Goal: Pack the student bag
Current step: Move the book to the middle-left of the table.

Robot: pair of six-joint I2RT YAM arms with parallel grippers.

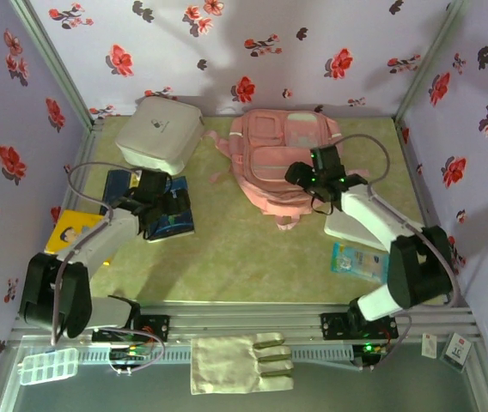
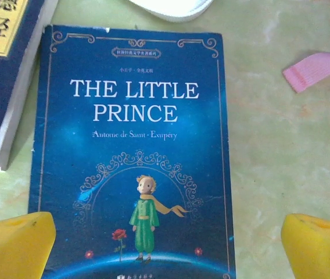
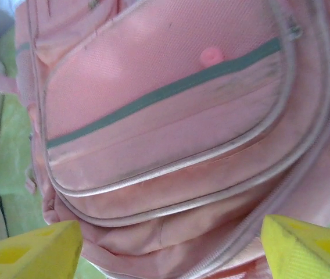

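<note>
A: Where's the student bag (image 1: 283,167)?
B: Flat at the back of the table (image 1: 244,257), beside the white box (image 1: 160,133). The right gripper (image 3: 168,250) hovers over its front pocket, fingers apart, empty.
A: The left gripper (image 2: 165,247)?
B: Spread wide above the blue book (image 2: 133,151), empty. I'd grip the book by one long edge, but open the bag first. Whether the main zip is open, I can't tell.

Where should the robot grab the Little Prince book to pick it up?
Probably the long edge beside the bare table, coming down from that side. The Little Prince book lies flat, cover up, and a dark book crowds the opposite edge.
</note>
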